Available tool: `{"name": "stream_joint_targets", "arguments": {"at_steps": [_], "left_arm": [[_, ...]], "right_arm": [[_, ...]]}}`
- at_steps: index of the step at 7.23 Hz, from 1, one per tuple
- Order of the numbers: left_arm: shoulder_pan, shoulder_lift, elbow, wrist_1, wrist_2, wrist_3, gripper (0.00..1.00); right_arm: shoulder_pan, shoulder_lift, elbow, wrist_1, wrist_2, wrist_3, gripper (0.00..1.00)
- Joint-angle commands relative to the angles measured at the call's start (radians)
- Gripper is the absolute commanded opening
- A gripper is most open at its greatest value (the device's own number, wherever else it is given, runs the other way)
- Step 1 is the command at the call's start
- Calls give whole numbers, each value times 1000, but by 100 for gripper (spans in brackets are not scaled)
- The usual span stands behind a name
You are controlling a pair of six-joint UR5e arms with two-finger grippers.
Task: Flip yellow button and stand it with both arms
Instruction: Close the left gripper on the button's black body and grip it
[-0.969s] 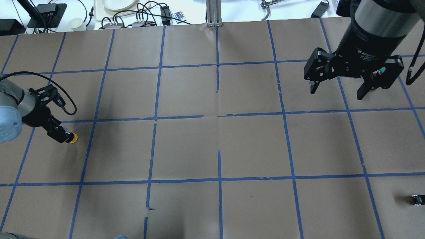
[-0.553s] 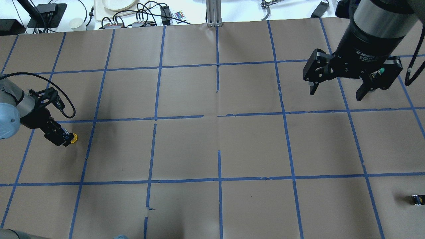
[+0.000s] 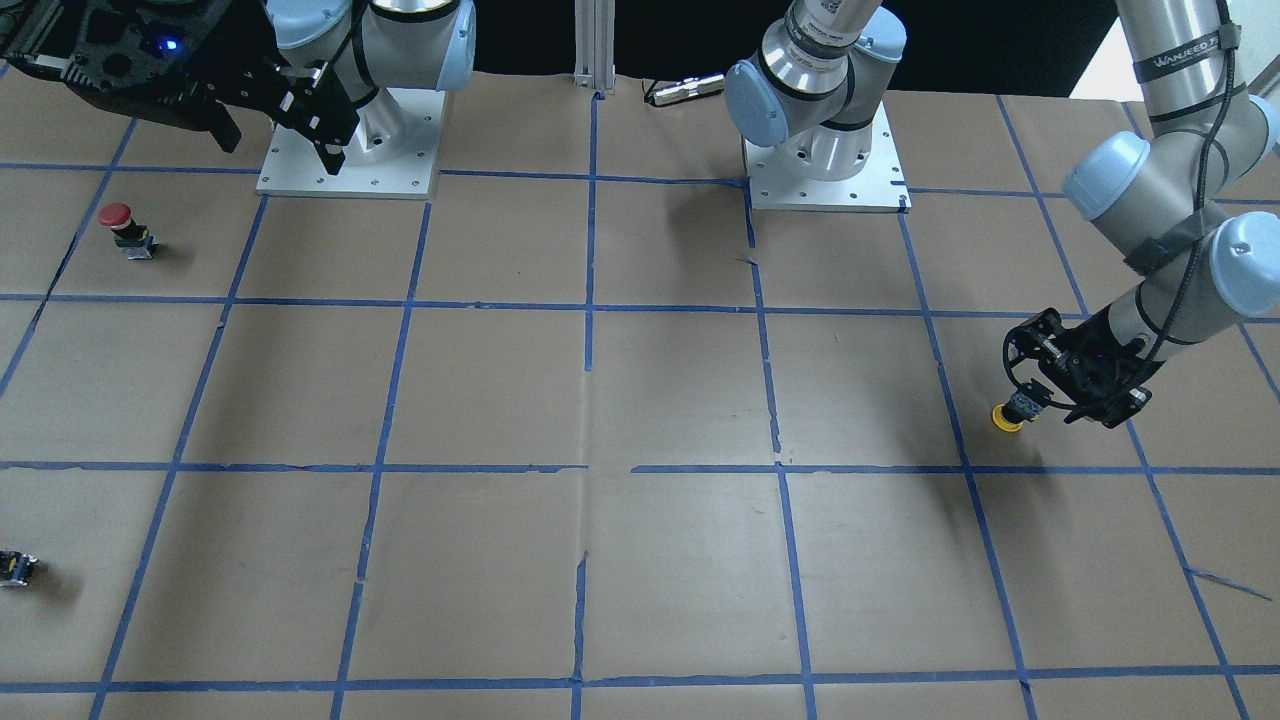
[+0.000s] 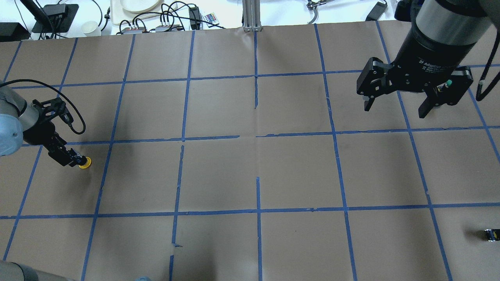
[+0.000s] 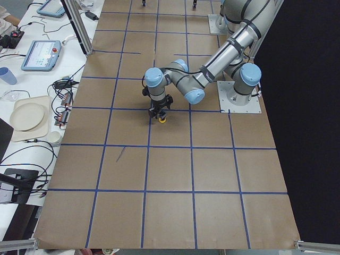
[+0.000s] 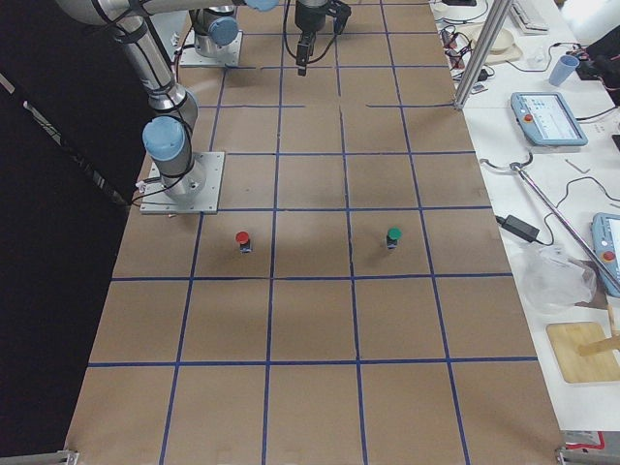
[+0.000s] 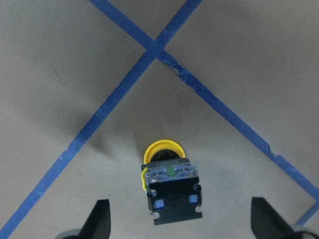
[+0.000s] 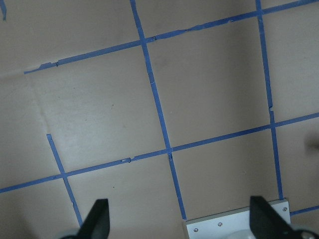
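The yellow button rests on the brown paper at the table's left side, yellow cap pointing away from my left gripper and black-grey body toward it. It also shows in the front view, the exterior left view and the left wrist view. I cannot tell whether it lies on its side or leans on its cap. My left gripper is open, its fingers wide apart on either side of the body's end and not touching it. My right gripper is open and empty, high over the far right.
A red-capped button and a green-capped button stand on the robot's right side. The red-capped one shows at the right edge of the overhead view, its cap out of frame. The arm base plates are at the robot's edge. Cables and desk items lie beyond the far edge.
My left gripper has shifted only a little over the yellow button, to the left in the overhead view. The button has hardly moved. The right gripper has barely shifted.
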Motion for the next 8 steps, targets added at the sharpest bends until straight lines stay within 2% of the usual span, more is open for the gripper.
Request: {"name": "stream_joint_targets", "arguments": {"at_steps": [1,3,4,7,8], "left_arm": [[-3,-6,-6,15,3,0,89],[-3,-7,-5,15,4,0,76],[-3,-9,-8,23,4,-2,67],[-1,-4,-3,25,6,-11,17],[-1,-3,-2,23,0,-14,13]], "right_arm": [[0,3,0,3,1,-4,100],[-3,-1,-1,1,21,-4,100],[-3,-1,-1,0,37,-4,100],[-2,-1,-1,-2,26,-2,100],[-2,-1,-1,-3,34,1,100]]}}
